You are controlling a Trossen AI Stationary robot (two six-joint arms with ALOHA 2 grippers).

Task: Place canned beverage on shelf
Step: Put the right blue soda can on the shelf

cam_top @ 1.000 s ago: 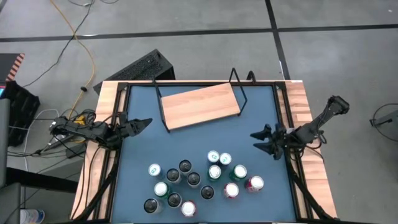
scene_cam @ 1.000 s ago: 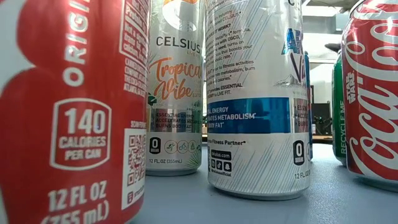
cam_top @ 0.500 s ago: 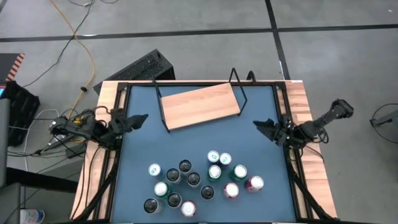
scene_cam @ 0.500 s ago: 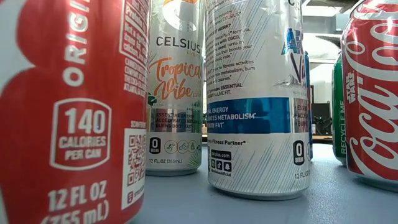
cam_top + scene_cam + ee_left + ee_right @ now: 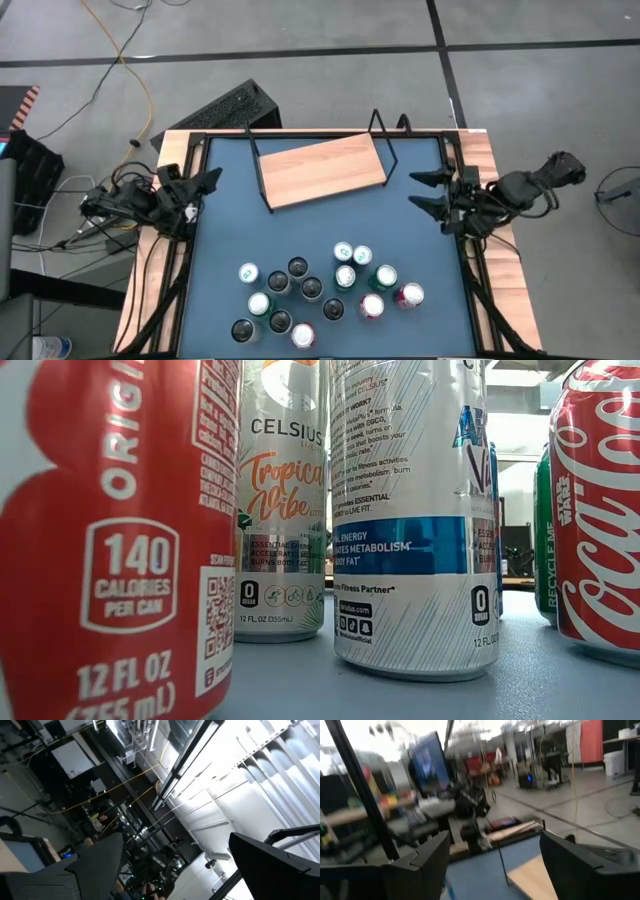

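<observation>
1. Light wood is showing bare across the whole shelf (image 5: 322,170) in the high view: no can is standing on it, so the task is looking unstarted. The shelf is lying at about twelve o'clock on the blue bench (image 5: 230,235), slightly askew in its black wire frame. The cans (image 5: 325,290) are all crowding together at about six o'clock, well apart from the shelf, every one of them upright. The left gripper (image 5: 200,187) is hanging over the bench's nine o'clock edge with its jaws spread and nothing between them. The right gripper (image 5: 428,192) is sitting at the three o'clock edge, jaws likewise parted and empty, nearer the shelf than the cans.

2. In the low view, cans are filling the picture: a red can (image 5: 110,540) closest, a Celsius can (image 5: 283,510) behind it, a white and blue can (image 5: 410,510) in the middle, and a red Coca-Cola can (image 5: 600,520) at the edge. All are resting on the bench; no gripper is showing here.

3. The left wrist view is pointing up into the room, with the two dark fingers (image 5: 75,870) standing wide and gripping nothing.

4. The right wrist view is looking across the bench toward a corner of the shelf (image 5: 535,877), its fingers (image 5: 425,865) apart and empty. Every can is left to be carried over, as I judge it.
</observation>
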